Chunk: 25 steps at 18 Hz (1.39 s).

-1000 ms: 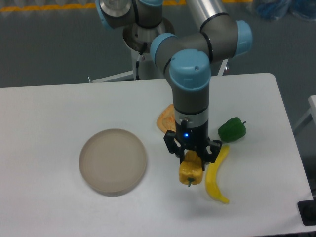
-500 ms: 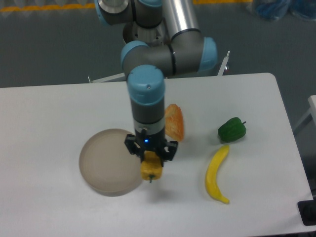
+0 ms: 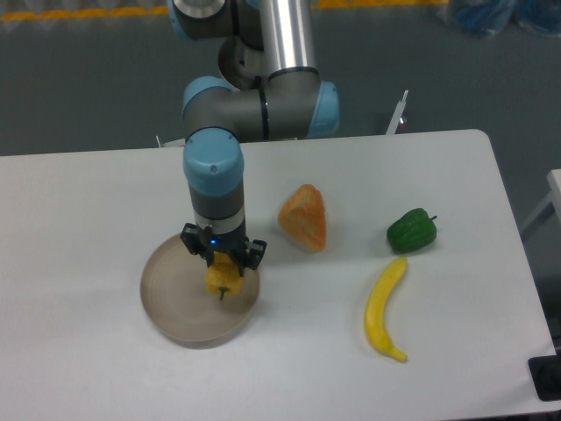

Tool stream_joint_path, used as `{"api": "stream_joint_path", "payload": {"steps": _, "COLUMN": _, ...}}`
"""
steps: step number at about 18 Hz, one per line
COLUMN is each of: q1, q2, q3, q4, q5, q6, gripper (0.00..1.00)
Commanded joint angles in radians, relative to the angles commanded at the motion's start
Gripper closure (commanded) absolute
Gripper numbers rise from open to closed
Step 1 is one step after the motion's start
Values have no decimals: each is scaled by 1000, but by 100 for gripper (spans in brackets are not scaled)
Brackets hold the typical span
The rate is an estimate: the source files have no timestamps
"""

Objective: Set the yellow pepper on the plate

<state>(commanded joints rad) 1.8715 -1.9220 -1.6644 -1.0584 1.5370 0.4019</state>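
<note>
- While the arm reaches down from the back of the table (image 3: 105,193), its hand (image 3: 223,263) sits right over the plate (image 3: 171,311), pointing straight down.
- Both fingers are clamped on the yellow pepper (image 3: 223,277), one on each side of it, so the pepper is squeezed between them.
- That pepper is held on its side, with the little dark stem poking out toward the front of the table.
- It's over the right-hand part of the plate as the camera sees it, inside the rim. Whether it's actually touching the plate or just above it is hard to call from this angle.
- Plate is the round grey-beige one toward the left-centre of the white table, with nothing else on it.
- Off to the right of the plate there's an orange wedge-shaped thing (image 3: 304,217), well apart from the hand.
- Further right sits a green pepper (image 3: 411,230), with its stem pointing to the right.
- Just below the green pepper lies a banana (image 3: 385,309), long and curved, its upper tip close to the green pepper.
- A small blue light shows on the wrist just above the fingers.
</note>
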Motion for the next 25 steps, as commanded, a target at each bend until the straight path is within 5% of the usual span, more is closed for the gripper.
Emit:
{"api": "stream_joint_path", "payload": {"steps": 20, "q1": -34, "q2": -54, "q3": 0, "q4": 37, "q5": 3, "q6": -5, "gripper": 42}}
{"api": "stream_joint_path", "payload": {"steps": 23, "q1": -34, "q2": -54, "q3": 0, "q4": 37, "q5": 5, "q6": -5, "gripper": 30}}
{"api": "stream_joint_path", "payload": {"steps": 25, "q1": -32, "q2": -52, "q3": 2, "q4": 37, "q5": 5, "q6": -5, "gripper": 6}}
